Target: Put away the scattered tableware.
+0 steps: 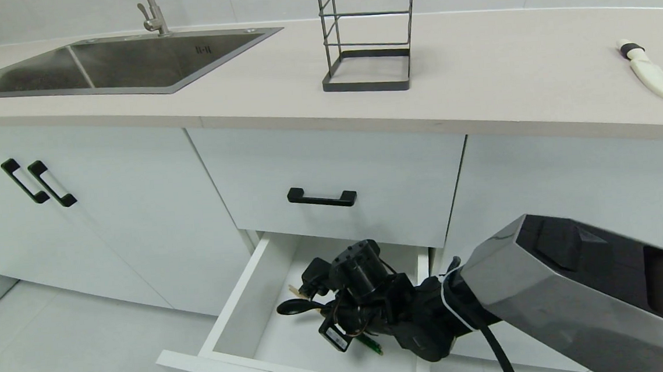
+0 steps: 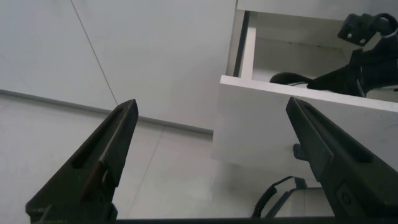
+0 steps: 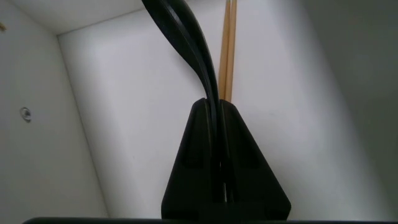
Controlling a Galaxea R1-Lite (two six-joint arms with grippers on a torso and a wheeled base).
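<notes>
The lower drawer (image 1: pixel 236 302) stands pulled out under the counter. Inside it, my right gripper (image 1: pixel 324 310) is shut on the handle of a black spoon (image 1: pixel 291 307), whose bowl points toward the drawer's left wall. The right wrist view shows the right gripper (image 3: pixel 217 109) clamped on the spoon (image 3: pixel 180 37) just above the white drawer floor, with a pair of wooden chopsticks (image 3: pixel 229 50) lying beside it. My left gripper (image 2: pixel 211 106) hangs open and holds nothing, low in front of the drawer front (image 2: pixel 280 118). A white knife (image 1: pixel 647 69) with a black band lies on the counter at the far right.
A dark wire rack (image 1: pixel 365 38) stands at mid-counter and a steel sink (image 1: pixel 119 64) with a tap lies to its left. The upper drawer with its black handle (image 1: pixel 322 197) is closed. Cabinet doors flank the drawers, and bare floor lies at lower left.
</notes>
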